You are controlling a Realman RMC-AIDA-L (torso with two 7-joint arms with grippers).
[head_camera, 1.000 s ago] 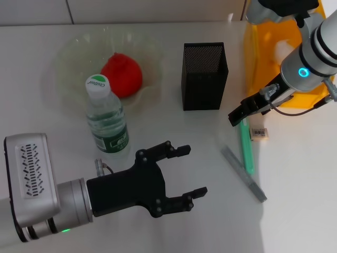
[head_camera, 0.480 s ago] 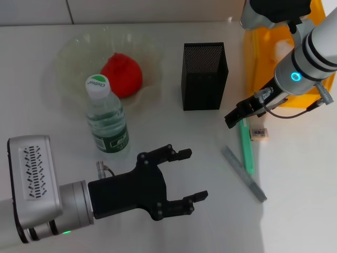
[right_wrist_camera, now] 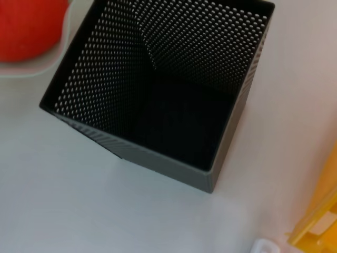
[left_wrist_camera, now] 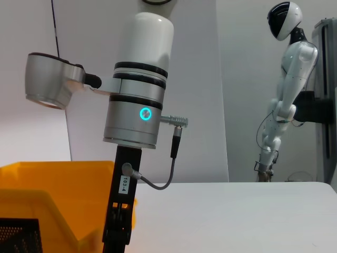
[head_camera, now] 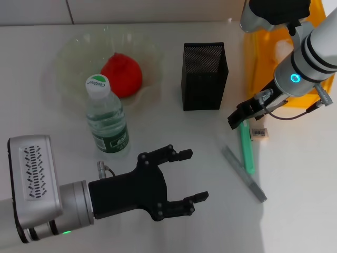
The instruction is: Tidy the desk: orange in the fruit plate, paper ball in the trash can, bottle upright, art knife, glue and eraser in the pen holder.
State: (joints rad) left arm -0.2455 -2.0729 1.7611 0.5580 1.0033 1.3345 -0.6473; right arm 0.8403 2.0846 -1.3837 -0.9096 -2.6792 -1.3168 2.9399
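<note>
One red-orange round fruit (head_camera: 121, 74), one clear plastic bottle (head_camera: 107, 123), one black mesh pen holder (head_camera: 205, 76), one green stick (head_camera: 247, 147), one grey knife (head_camera: 244, 174), one small eraser (head_camera: 258, 133), perhaps one yellow bin (head_camera: 258, 58).

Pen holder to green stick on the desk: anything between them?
Only the right gripper, hanging over the green stick's top end; otherwise bare desk below the pen holder, per head view.

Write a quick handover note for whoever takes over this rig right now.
Left gripper: open, empty, hovering over bare desk in front of the upright clear water bottle.
Right gripper: above the green stick's far end, holding nothing visible.
Done: orange-red fruit in clear plate; bottle upright.
Left: green stick, grey art knife, small eraser into the empty black mesh pen holder.
</note>
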